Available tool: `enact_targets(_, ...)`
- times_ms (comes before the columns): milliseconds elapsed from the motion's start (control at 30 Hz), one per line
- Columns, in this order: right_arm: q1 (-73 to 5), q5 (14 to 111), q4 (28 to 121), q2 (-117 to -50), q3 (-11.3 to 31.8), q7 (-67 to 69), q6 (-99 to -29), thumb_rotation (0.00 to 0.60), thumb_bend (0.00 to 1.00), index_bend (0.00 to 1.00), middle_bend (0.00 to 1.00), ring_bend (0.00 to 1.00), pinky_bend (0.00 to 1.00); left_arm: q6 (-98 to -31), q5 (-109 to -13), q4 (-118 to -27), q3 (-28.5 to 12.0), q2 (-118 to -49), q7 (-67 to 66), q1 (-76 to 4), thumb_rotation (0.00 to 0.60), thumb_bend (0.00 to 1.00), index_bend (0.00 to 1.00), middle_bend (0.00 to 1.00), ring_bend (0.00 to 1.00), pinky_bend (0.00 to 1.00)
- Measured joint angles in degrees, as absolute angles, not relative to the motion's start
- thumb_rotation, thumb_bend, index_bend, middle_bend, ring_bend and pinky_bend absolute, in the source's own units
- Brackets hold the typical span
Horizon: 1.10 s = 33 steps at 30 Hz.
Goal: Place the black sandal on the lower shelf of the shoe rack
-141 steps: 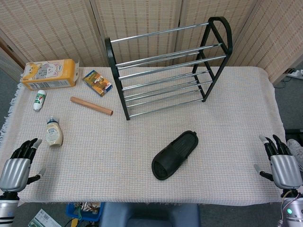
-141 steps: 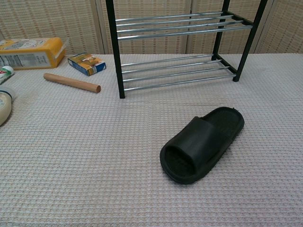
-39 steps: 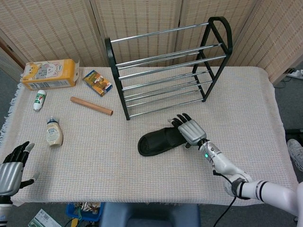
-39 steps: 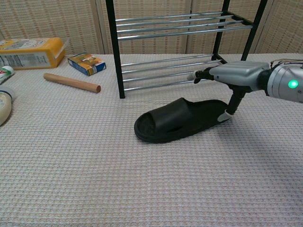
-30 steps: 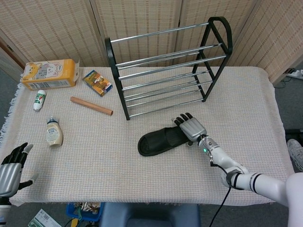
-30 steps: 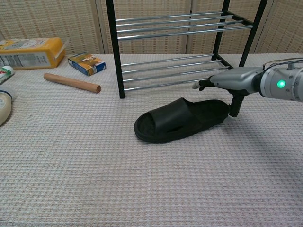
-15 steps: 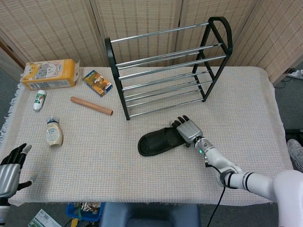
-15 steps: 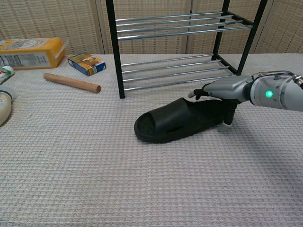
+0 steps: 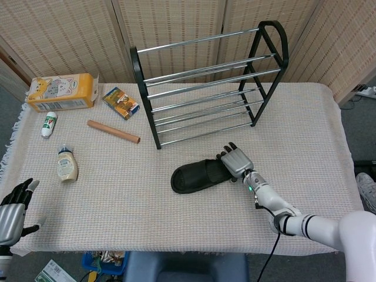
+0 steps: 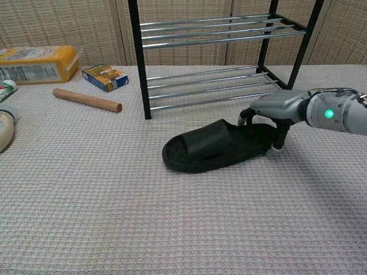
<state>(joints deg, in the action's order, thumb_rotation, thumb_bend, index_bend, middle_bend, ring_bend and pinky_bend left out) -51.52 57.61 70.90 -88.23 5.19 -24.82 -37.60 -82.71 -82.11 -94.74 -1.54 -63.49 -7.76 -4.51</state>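
While the black sandal [image 9: 198, 175] [image 10: 221, 145] is lying flat on the table [image 9: 176, 223] [image 10: 114, 217], just in front of the shoe rack [image 9: 205, 88] [image 10: 212, 57], we are closing our right hand [image 9: 236, 161] [image 10: 275, 112] over its heel end. In the chest view the fingers [image 10: 245, 117] are curling down onto the top of the heel and the thumb is reaching down at the rear edge, so the hand is gripping the sandal, which is still resting on the cloth. The sandal's open toe end is pointing away from the hand, along the front of the rack. The lower shelf [image 9: 202, 126] [image 10: 215, 94] of the rack is standing bare just behind the sandal.

Our left hand [image 9: 13, 210] is showing only in the head view, well apart from the rack at the near corner of the table, holding nothing, with its fingers spread.

To the far side of the rack from our right hand, a wooden stick [image 9: 113, 131] [image 10: 87, 99] is lying near the rack's foot, with a small printed box [image 9: 121, 103] [image 10: 105, 77] just behind it. Further from the rack we are seeing a yellow carton [image 9: 62, 92] [image 10: 38, 63], a small white tube [image 9: 49, 124] and a squeeze bottle [image 9: 67, 164].
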Motion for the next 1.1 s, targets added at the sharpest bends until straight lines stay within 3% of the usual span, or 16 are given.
enact_targets(267,-48.78,60.12,73.43,-86.27,6.14,-19.67,-42.64,0.6,0.36,0.46,0.47,0.27,0.2,-82.41,-82.03,-94.38,-1.59,-63.71,-7.51,-4.64,0.6,0.26,0.1,0.07,0.1,0.24)
enact_targets(667,-45.1,57.6,75.62,-81.58,7.83,-16.65,-46.44,0.6,0.37,0.47,0.48,0.28,0.21,-81.3,-82.61,-93.82,-1.66,-64.29,-7.01,-5.58,0.6,0.26,0.1,0.07,0.1,0.24)
enact_targets(1100,-49.63,43.54,64.72,-89.12,12.38,-23.6,-44.76,0.6,0.37,0.47,0.46,0.28,0.21,-80.93,-83.25,-92.79,-1.51,-64.67,-5.86,-6.05,0.6,0.26,0.1,0.07,0.1,0.24)
